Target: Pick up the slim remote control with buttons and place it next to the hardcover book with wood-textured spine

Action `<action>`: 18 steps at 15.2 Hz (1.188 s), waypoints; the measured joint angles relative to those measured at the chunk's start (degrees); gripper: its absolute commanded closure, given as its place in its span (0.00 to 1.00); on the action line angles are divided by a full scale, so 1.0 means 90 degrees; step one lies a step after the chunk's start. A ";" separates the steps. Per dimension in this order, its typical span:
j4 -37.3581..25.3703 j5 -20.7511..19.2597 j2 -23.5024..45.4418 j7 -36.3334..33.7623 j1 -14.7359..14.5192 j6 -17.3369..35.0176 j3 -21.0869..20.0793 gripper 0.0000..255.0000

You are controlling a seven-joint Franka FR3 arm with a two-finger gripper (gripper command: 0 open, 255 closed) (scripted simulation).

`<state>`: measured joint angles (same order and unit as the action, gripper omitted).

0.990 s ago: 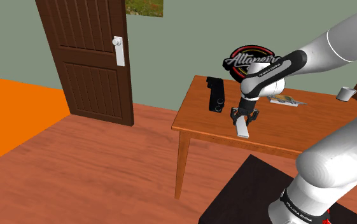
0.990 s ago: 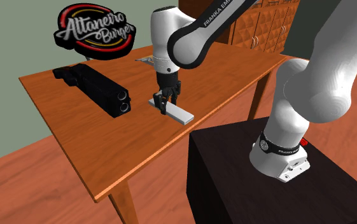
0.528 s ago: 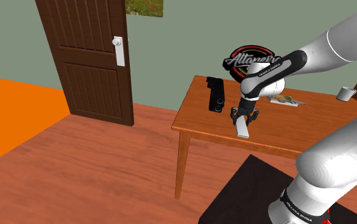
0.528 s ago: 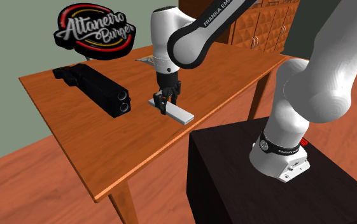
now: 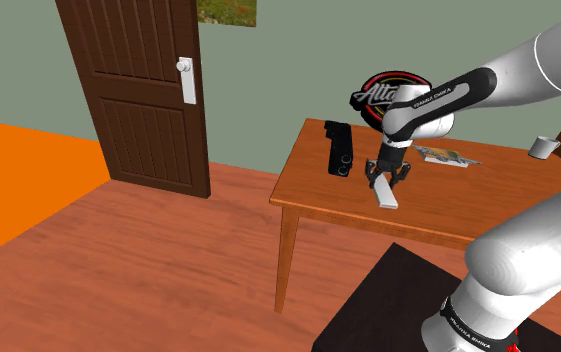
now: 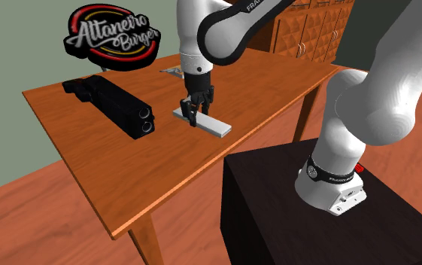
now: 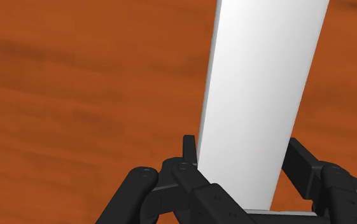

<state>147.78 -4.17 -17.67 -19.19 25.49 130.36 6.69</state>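
The fingers are pinching the white remote mid-frame above the bench, apparently lifting it, the next move calling for carrying it toward the upper-right book.

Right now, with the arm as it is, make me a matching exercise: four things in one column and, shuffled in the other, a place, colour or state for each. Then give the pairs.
Things:
1. remote control
2. black boxy object
3. cup
4. door

Places and states:
A. stands on the table, near the shoulder view's right edge
B. brown, with a white handle
C. white, clasped in the pincer
D. lies on the table, to the second exterior view's left of the pincer

Pairs: 1-C, 2-D, 3-A, 4-B.
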 measured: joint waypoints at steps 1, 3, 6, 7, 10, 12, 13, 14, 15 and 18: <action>-0.0057 0.0000 -0.0044 0.0006 0.0001 -0.0101 -0.0001 1.00; -0.0114 -0.0006 -0.0172 0.0015 0.0009 -0.0285 -0.0001 1.00; -0.0297 -0.0003 -0.0300 0.0027 0.0011 -0.0595 -0.0008 1.00; -0.0367 0.0002 -0.0326 0.0018 0.0006 -0.0692 -0.0018 1.00; -0.0499 0.0003 -0.0465 0.0015 0.0006 -0.0964 -0.0033 1.00; -0.0654 -0.0033 -0.0345 0.0197 0.0079 -0.0993 0.0098 1.00; -0.0716 -0.0064 -0.0315 0.0333 0.0139 -0.1019 0.0195 1.00; -0.0842 -0.0077 -0.0209 0.0457 0.0182 -0.1032 0.0281 1.00; -0.0944 -0.0097 -0.0064 0.0619 0.0240 -0.0983 0.0397 1.00; -0.1313 -0.0116 0.0318 0.1115 0.0410 -0.0952 0.0731 1.00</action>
<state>135.96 -5.21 -14.81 -9.15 29.18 121.80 13.27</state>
